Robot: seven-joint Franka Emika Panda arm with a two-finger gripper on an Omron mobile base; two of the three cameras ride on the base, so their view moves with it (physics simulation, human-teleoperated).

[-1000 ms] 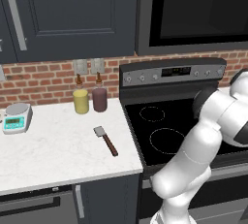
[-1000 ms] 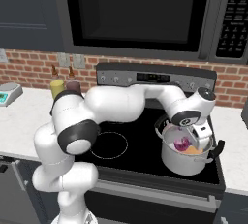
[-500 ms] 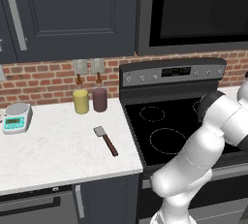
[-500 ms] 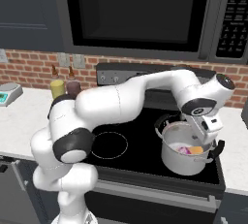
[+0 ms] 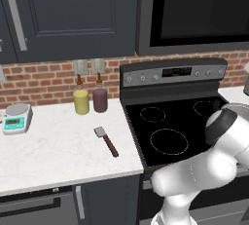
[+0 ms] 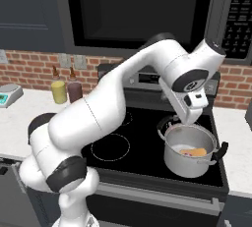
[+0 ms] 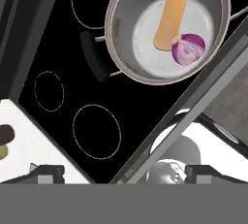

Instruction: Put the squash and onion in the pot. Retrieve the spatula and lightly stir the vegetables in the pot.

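The pot (image 6: 189, 150) stands on the front right burner of the stove (image 6: 147, 137). In the hand view the pot (image 7: 164, 24) is seen from above, with one dark looped handle (image 7: 94, 56) pointing toward the middle of the cooktop.

The squash (image 7: 169, 20) lies on the pale floor of the pot. The onion (image 7: 189, 48) lies beside one end of the squash, touching it, with its paler cut face turned up. From the right base view, part of the squash (image 6: 193, 152) shows over the pot rim.

The spatula (image 5: 106, 141) lies flat on the white counter (image 5: 53, 151) to the left of the stove. Its grey blade points toward the back wall and its brown handle points toward the front edge. It is well apart from the pot.

The gripper (image 7: 125, 172) hangs above the pot, raised clear of the rim. Its two fingertips stand wide apart at the bottom of the hand view, and nothing is held between them.

A yellow bottle (image 5: 81, 100) and a maroon jar (image 5: 100, 98) stand side by side against the brick wall. A small scale (image 5: 16, 118) sits at the left end of the counter.
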